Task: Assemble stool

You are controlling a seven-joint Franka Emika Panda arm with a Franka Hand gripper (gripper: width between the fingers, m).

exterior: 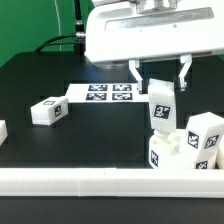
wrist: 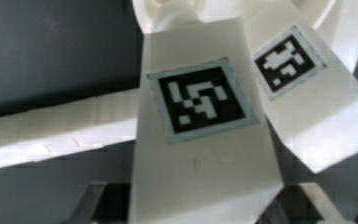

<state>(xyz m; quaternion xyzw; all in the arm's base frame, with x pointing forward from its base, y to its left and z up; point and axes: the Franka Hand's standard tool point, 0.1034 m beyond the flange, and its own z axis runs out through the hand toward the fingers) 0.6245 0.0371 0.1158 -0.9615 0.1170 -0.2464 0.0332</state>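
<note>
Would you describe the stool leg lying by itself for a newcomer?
Find the marker board on the black table. Off its end, on the exterior view's left, lies a white tagged leg. Unlike the others, it lies alone, away from the gripper.

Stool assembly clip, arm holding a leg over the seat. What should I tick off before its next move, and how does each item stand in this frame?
1. Pincer shut on the held leg: ok.
2. Held leg over the seat: ok in the exterior view.
3. Held leg's lower end lined up with a socket: cannot tell, the meeting point is hidden.
4. Gap to the second leg standing on the seat: ok, dark background shows between them.
5. Loose leg out of the way, on the exterior view's left: ok.
6. Seat backed against the border rail: appears so, ok.
</note>
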